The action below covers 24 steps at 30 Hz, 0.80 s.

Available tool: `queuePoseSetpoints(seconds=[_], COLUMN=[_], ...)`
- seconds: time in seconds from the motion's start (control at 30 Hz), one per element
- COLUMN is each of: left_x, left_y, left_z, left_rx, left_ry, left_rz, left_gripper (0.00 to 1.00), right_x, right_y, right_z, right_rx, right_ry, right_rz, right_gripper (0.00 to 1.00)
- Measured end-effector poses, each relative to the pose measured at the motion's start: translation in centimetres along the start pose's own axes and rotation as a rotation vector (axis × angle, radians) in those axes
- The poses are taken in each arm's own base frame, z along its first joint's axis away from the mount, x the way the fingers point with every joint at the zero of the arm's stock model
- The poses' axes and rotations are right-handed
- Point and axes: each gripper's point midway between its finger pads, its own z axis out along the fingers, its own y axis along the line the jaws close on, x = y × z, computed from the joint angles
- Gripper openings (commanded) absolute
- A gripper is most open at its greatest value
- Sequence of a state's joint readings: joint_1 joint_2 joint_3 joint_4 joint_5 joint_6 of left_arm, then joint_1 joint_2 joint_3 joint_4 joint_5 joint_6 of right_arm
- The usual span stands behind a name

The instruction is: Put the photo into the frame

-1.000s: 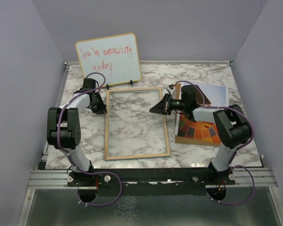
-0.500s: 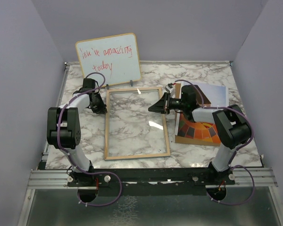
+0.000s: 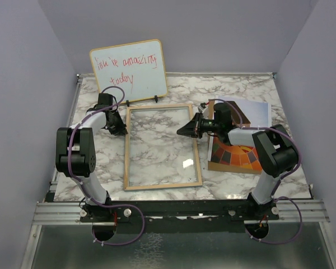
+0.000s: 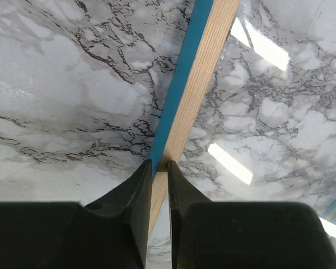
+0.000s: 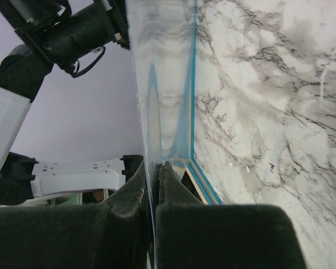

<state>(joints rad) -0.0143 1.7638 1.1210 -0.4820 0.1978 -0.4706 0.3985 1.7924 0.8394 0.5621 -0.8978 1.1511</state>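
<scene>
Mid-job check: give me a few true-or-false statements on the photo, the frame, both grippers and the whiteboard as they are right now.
1. The photo is already inside the frame. False: it lies on the table to the right of the frame, partly under the right arm.
2. The left gripper has its fingers on either side of the frame's left rail. True.
3. The right gripper is wide open. False: its fingers are pinched on the thin clear pane.
4. The frame lies with its light wood face up. True.
5. The whiteboard lies flat on the table. False: it stands propped up behind the frame's far edge.
</scene>
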Motion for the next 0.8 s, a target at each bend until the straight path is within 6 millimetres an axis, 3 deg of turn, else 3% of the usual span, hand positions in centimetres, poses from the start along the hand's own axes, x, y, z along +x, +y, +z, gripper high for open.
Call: queuePoseSetpoints(seconds=[0.3, 0.8], left_x=[0.03, -0.02], left_y=[-0.02, -0.07], left_z=[0.06, 0.13], left_rx=[0.002, 0.011], left_ry=[0.002, 0.008], left_rz=[-0.001, -0.004], left_gripper=[0.17, 0.17], right_x=[0.01, -0.03], right_y=[-1.23, -0.3], right_z=[0.22, 0.53], right_rx=[0.046, -0.014], right_ry=[0.003, 0.025], right_rz=[0.018, -0.03], right_gripper=[0.01, 0.01])
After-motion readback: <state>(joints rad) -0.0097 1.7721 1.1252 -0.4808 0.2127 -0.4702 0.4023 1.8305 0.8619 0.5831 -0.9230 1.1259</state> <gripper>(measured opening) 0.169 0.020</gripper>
